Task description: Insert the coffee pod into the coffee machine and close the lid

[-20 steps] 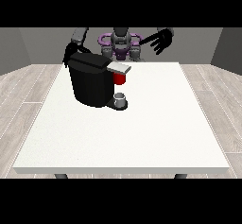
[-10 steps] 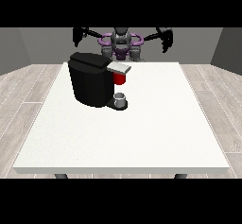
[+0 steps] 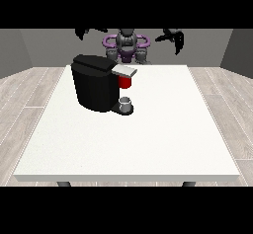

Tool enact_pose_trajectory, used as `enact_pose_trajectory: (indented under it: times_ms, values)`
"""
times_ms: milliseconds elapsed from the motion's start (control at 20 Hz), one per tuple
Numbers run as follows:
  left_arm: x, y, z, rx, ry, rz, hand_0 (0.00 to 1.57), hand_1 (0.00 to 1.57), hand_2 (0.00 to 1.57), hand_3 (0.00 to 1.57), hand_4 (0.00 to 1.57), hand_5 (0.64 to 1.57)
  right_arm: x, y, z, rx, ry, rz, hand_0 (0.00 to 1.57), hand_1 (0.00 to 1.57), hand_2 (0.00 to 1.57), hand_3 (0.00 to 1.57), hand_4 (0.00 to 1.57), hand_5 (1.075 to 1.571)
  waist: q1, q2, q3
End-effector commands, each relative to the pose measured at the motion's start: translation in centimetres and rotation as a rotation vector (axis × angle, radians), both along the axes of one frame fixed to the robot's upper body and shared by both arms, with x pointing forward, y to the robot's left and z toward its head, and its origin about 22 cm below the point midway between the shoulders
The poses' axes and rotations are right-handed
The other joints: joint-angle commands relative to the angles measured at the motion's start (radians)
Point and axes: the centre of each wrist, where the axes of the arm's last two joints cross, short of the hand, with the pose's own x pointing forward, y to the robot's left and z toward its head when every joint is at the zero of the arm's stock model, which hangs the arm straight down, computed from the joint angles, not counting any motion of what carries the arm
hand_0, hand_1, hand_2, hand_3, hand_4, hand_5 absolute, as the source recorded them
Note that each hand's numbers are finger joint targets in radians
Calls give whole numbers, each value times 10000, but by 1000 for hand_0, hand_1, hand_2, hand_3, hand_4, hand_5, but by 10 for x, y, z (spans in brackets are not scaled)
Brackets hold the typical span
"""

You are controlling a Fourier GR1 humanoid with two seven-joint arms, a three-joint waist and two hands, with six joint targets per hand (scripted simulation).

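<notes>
The black coffee machine (image 3: 96, 86) stands on the white table (image 3: 148, 139), left of the middle. Its top lies flat, and a grey lid front (image 3: 125, 71) juts out to the right. Under that front sits a red piece (image 3: 126, 82); I cannot tell whether it is the coffee pod. A small grey cup (image 3: 126, 102) stands on the machine's base. The hand at the view's left (image 3: 83, 32) is raised high above and behind the machine, fingers spread, touching nothing. The hand at the view's right (image 3: 175, 38) hangs in the air far from the machine, fingers pointing down, empty.
The robot's torso (image 3: 127, 45) stands behind the table's far edge. The table's bare surface stretches in front of and to the right of the machine. Grey floor planks surround the table.
The hand at the view's left has lifted off the machine's top and swung up and slightly inward. The hand at the view's right has moved farther right. The machine's top now shows flat.
</notes>
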Motion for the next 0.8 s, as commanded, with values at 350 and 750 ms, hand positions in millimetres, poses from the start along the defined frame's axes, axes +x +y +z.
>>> enact_pose_trajectory:
  times_ms: [350, 750]
  values:
    - [-8, -14, 30, -240, -1126, -370, 0, 0, 0, 0, 356, 1571, 35, -11, 19, 1620, 364, -416, 0, 0, 0, 0, 92, 1571, 681, 1190, 3]
    - [-19, -16, 60, -328, -2107, -173, 0, 0, 0, 0, 301, 1571, 58, 2, 33, 1309, 35, -193, 0, 0, 0, 0, 0, 1571, 748, 2294, 1]
